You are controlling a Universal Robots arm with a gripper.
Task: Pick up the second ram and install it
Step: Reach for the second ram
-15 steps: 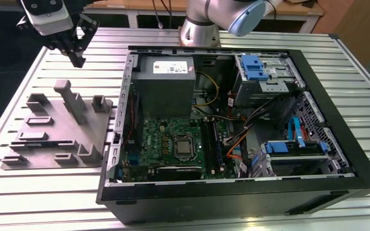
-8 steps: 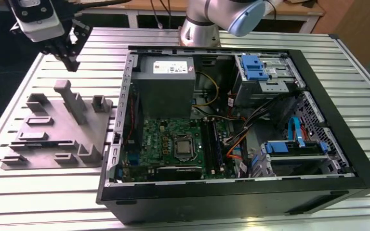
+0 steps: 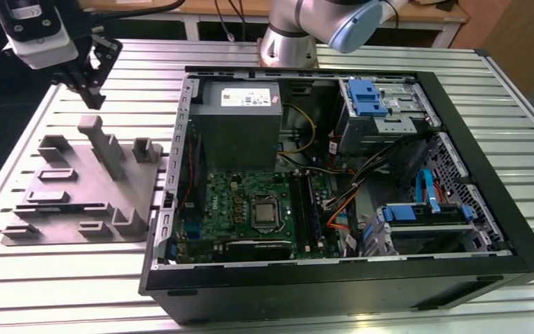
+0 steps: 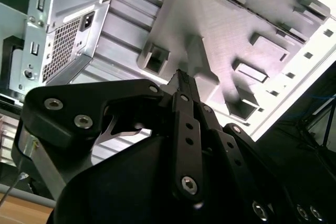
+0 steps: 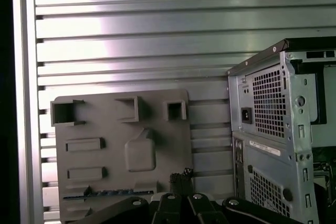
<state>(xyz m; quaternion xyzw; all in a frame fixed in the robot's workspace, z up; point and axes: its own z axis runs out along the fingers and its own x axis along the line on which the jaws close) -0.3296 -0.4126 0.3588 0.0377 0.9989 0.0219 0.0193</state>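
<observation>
Slats of bright metal make up the worktop [image 3: 81,278], which carries a grey fixture plate [image 3: 77,184] and, just beside it on the exterior view's right, an open black computer case [image 3: 341,278]. Inside the case lie a grey power-supply box [image 3: 239,118] and a green motherboard [image 3: 239,202].

The gripper [image 3: 91,94] hangs in the air over the plate's far end, well clear of its blocks. In both wrist views its fingers are drawn together at the tips with nothing between them [image 4: 181,77] [image 5: 181,178].

The second ram [image 5: 105,194] appears to sit on edge in the plate's long slot. In the first wrist view it shows as a thin dark strip with bluish flecks, and in the exterior view as a dark line [image 3: 67,207] across the plate toward its near end. It lies apart from the gripper.

In the first wrist view the plate [image 5: 168,145] rests flat on the slats [image 5: 131,35]. The case's perforated rear panel [image 5: 262,171] stands just beside the plate.
</observation>
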